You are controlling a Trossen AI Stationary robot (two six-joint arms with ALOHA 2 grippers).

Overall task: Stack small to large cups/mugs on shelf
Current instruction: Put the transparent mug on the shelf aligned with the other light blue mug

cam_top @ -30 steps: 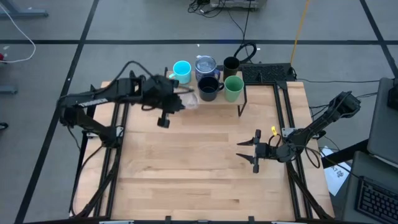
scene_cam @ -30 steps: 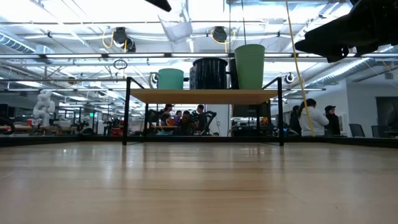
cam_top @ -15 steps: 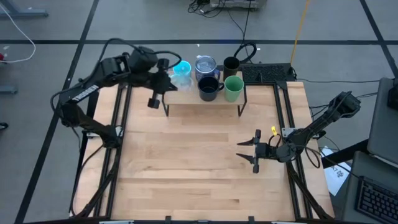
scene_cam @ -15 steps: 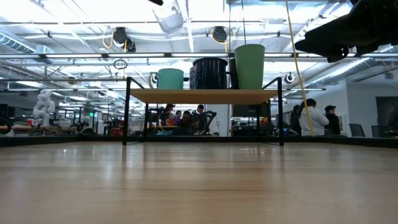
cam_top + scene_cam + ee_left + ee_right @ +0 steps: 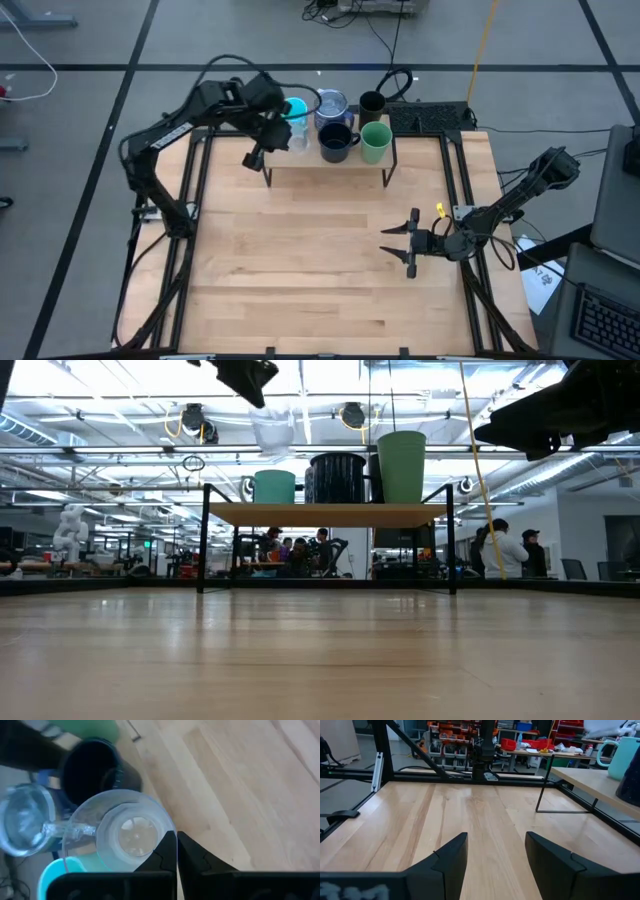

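L gripper [image 5: 176, 851] fingers pinched on rim of clear glass [image 5: 131, 831], hanging over shelf [image 5: 330, 171] left end, by cyan mug [image 5: 293, 110]. Glass looks light, slick, fragile, so keep rim pinch, set down soft. R gripper [image 5: 398, 244] fingers apart, idle over surface [image 5: 300, 270].

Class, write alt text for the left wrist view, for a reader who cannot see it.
The left tool pinches the rim of a small clear glass, seen from above. Beneath it sit a dark mug, a cyan mug, a silvery-topped mug and part of a green cup, with the wooden table beyond.
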